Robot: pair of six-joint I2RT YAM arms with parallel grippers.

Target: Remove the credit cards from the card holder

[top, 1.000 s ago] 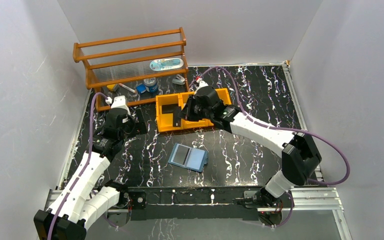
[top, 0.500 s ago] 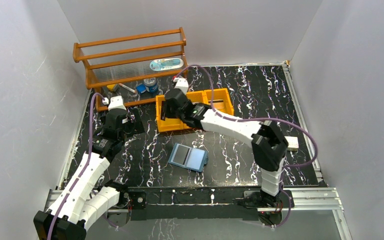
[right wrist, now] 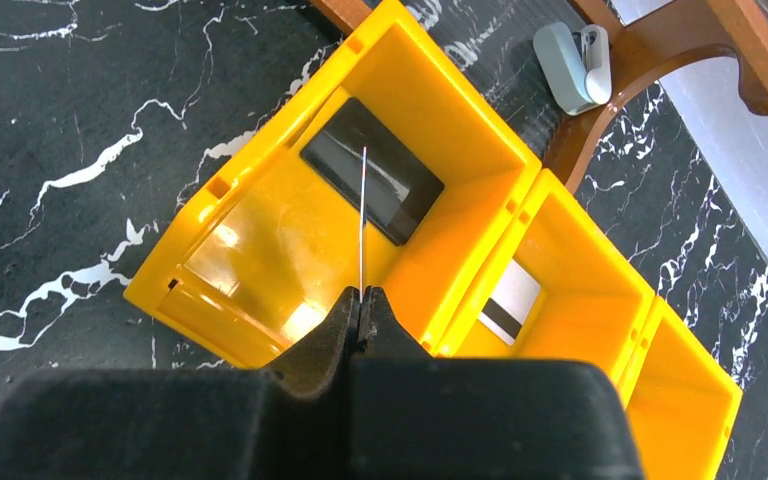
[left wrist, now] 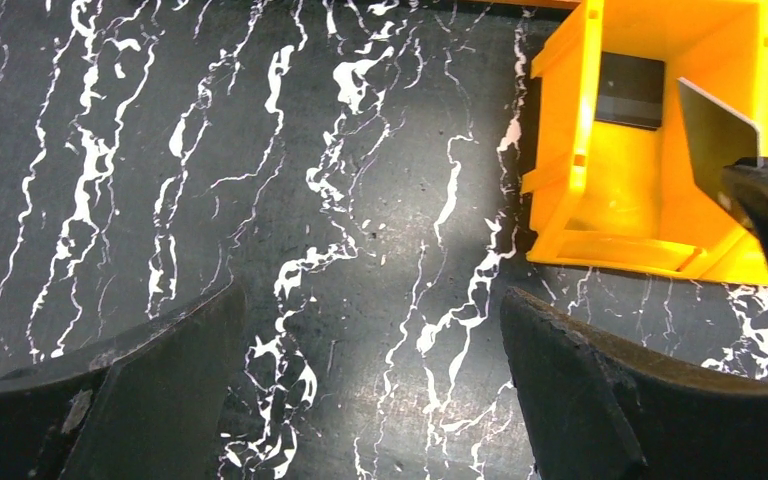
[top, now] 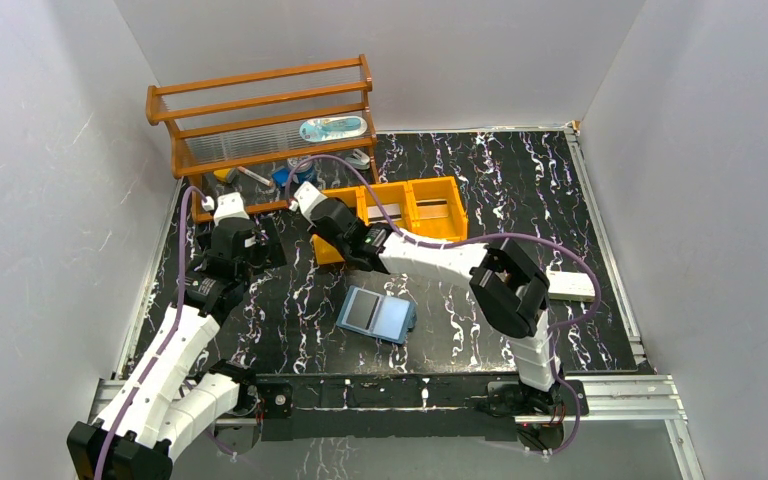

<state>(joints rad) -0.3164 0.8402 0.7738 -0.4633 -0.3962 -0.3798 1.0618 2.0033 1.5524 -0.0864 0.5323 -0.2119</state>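
Now the right gripper point(right wrist: 362, 300) is clenched on one edge of a credit card point(right wrist: 362, 215), which looks thin, stiff, light and probably slick, so an edge pinch suits it. It hangs over the orange tray point(right wrist: 470, 110). The card holder point(top: 377, 315) lies open at the tray's 6 o'clock, and the left gripper point(left wrist: 370, 340) is released.

Pale walls point(top: 50, 150), black marbled tabletop point(top: 520, 190)

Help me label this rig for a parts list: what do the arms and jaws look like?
The left arm and right arm match: smooth white link shells between chunky black joint housings, each with a purple cable running along it. The jaws are matte black, thick and tapering. No markings are legible.
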